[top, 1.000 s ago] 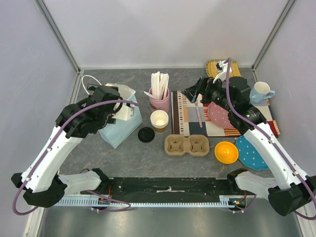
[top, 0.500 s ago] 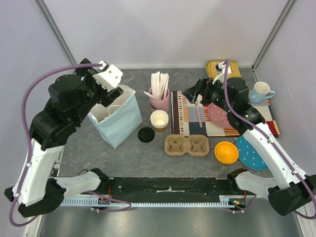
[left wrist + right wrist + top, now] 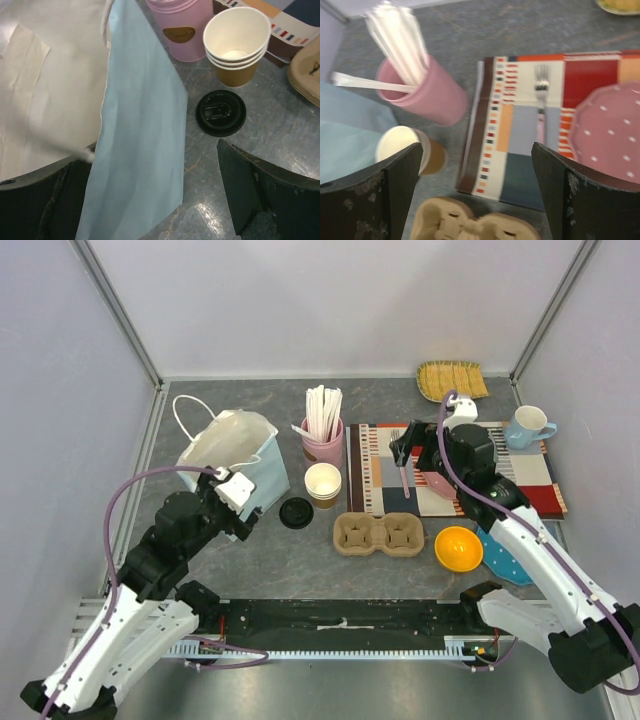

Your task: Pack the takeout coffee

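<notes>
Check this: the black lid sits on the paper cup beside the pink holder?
No. The black lid lies on the table beside the open paper cup, which does stand by the pink holder. The left wrist view shows it.

1. The left arm (image 3: 125, 630) has smooth white shells on its long links and chunky black housings at its joints.
2. The left cable (image 3: 113, 520) is purple and thin, and a small white left block (image 3: 238, 489) sits at the wrist.
3. The right arm (image 3: 548, 562) is built alike, with white links and black joints. It has a purple right cable (image 3: 438, 430) and a white right block (image 3: 461, 410).
4. The left gripper (image 3: 150, 155) has matte black, wedge-shaped left fingers (image 3: 260, 190).
5. The right gripper (image 3: 476, 147) has similar black right fingers (image 3: 375, 200), with pale scuffs along their edges.
6. A black rail (image 3: 340, 618) joins both bases, edged by a white slotted strip (image 3: 330, 651).
</notes>
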